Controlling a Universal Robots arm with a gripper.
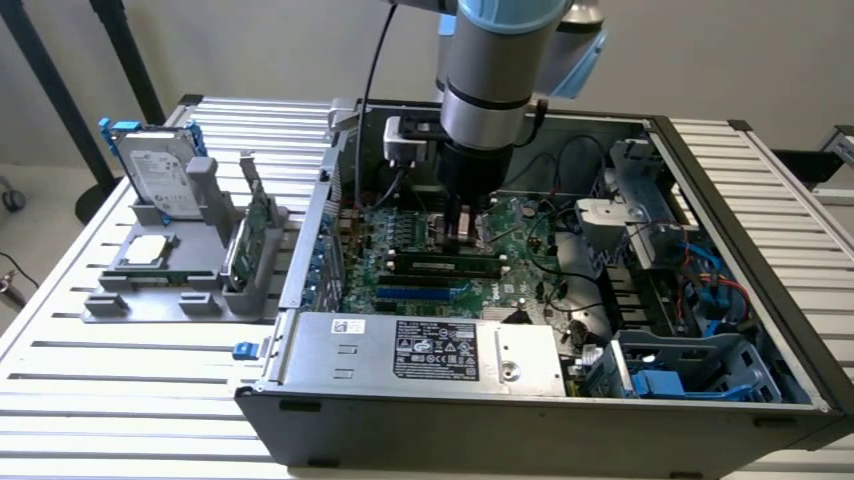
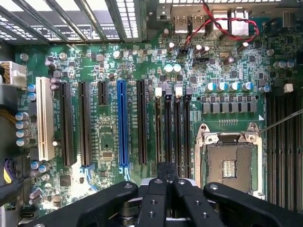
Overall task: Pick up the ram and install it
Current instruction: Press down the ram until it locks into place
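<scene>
Right now my gripper [image 2: 165,177] is clenched shut on nothing, low over the motherboard [image 2: 109,118] inside the computer case [image 1: 441,410]. One ram [image 1: 438,266] stick sits in its slot. It looks light, thin, stiff and fragile; I judge the long edges safest to pinch.

- The exterior view is looking down at an angle from beyond the open case [image 1: 534,400].
- The wrist view is facing straight down, close above the motherboard [image 2: 109,123], which both views are sharing.
</scene>
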